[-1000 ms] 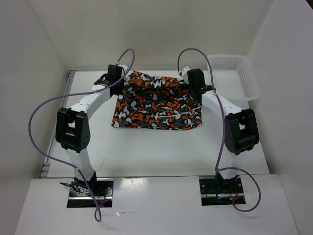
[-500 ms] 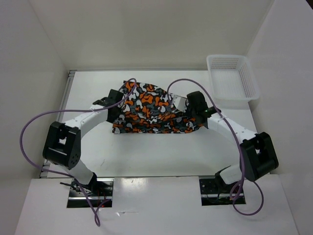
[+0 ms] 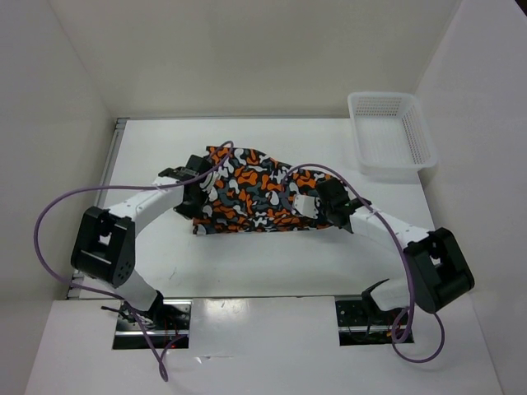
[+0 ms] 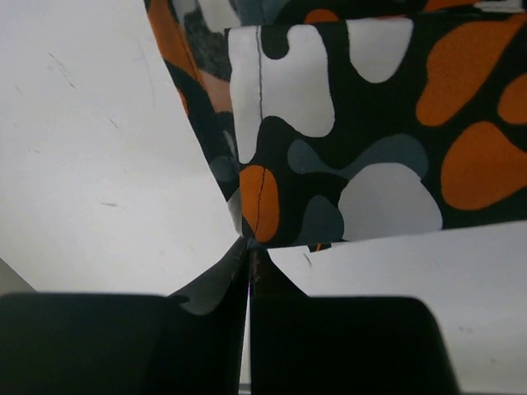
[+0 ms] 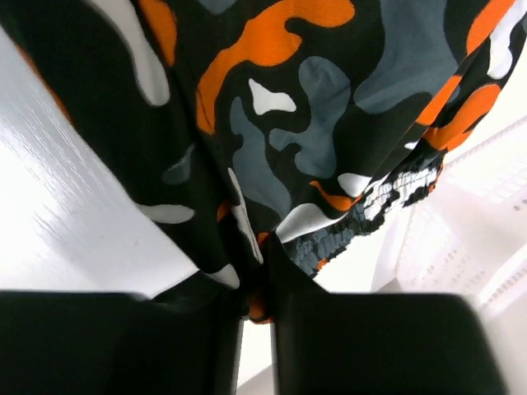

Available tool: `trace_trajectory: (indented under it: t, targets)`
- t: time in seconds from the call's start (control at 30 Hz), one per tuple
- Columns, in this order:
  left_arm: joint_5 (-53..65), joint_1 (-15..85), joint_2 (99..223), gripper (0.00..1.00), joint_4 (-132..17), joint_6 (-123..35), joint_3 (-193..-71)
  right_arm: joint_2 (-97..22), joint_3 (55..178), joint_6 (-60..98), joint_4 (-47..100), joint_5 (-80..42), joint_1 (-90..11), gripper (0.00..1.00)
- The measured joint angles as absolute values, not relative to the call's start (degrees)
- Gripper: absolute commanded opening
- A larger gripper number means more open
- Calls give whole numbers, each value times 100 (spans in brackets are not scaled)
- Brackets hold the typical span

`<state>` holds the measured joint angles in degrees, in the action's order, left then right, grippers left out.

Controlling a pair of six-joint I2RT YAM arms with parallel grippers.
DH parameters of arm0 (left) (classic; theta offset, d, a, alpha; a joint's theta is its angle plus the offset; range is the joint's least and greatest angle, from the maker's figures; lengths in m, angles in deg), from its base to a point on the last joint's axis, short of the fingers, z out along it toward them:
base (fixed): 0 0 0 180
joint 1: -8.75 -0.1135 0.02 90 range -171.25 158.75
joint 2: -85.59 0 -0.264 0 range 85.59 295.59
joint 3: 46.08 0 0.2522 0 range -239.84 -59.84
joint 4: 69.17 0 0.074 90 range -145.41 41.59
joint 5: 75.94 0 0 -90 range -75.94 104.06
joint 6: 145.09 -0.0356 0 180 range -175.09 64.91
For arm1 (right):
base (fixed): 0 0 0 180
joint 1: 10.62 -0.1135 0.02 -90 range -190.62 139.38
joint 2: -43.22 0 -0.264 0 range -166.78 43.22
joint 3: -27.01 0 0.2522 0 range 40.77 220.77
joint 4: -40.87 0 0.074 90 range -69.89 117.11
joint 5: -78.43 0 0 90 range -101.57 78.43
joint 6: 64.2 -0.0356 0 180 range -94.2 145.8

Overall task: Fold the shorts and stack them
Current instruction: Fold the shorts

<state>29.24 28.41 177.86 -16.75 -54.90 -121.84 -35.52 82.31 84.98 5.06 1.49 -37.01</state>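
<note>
I read the shorts (image 3: 251, 193) lying long axis left-to-right across the bench (image 3: 247, 255), with the left end effector (image 4: 249, 262) clenched on one end's cloth and the right end effector slightly open around the other's.

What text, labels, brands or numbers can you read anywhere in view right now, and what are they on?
None: no readable text in any view.
The shorts show only their orange, white, grey and black blotch print, with no tag or label visible.
The basket is plain white mesh with no markings.
</note>
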Motion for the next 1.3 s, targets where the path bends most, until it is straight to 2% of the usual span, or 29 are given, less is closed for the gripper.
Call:
trace_trajectory:
  t: [0.07,0.13,0.17,0.33,0.43,0.57,0.6,0.77,0.93,1.13,1.3]
  targets:
    - [2755,2929,17615,15,-1441,-5497,-12158,-3536,8229,8507,502,151,-3701,58]
    - [2611,3130,17381,23,-1232,-5497,-12033,-3530,8240,8500,454,156,-3701,69]
    - [2552,3215,17283,30,-1116,-5499,-11948,-3528,8271,8406,393,138,-3701,71]
    - [2220,2898,17010,38,-449,-5501,-11744,-3418,9230,7501,-261,-369,-3576,74]
    - [2106,2402,16761,44,-292,-5499,-11882,-3211,9997,6745,-270,-799,-3419,65]
    - [1901,1921,16811,47,-644,-5490,-12592,-3073,10384,5829,-235,-1261,-3331,36]
    - [1820,1849,16890,49,-755,-5488,-12791,-3112,10384,5678,-237,-1324,-3331,32]
    - [1155,1904,17344,53,-1234,-5488,-13198,-3635,10384,5208,-246,-1394,-3318,26]
    - [740,2396,17884,56,-1398,-5490,-12780,-4142,10120,5213,-145,-1202,-3305,23]
    - [1219,2962,18028,56,-1693,-5490,-11950,-4645,9315,5593,-51,-902,-3307,23]
    - [1671,3099,18160,55,-1844,-5460,-11541,-4907,9175,5888,126,-601,-3314,23]
